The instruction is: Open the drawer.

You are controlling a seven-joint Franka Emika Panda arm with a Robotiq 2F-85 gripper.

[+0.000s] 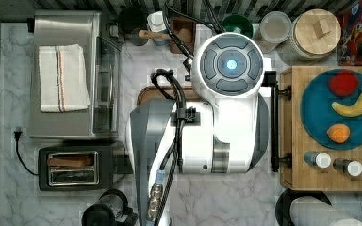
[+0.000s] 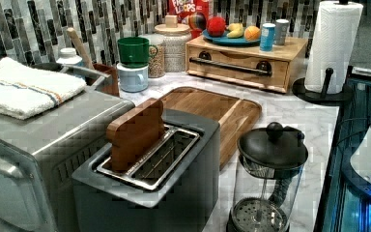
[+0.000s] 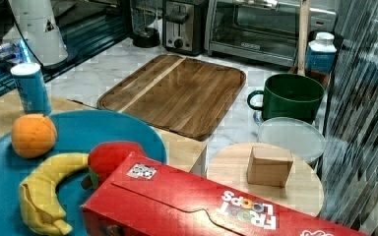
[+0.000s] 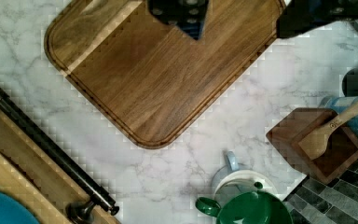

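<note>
So I've got the arm hanging over the brown wooden tray, can't tell what the fingers are doing. The drawer looks fully closed, at 3 o'clock in the top view, black bar handle facing the arm.

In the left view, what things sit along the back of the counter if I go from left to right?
Green mug → tall jar with a wooden lid → light wooden drawer with a long black bar handle → white paper towel roll.
</note>
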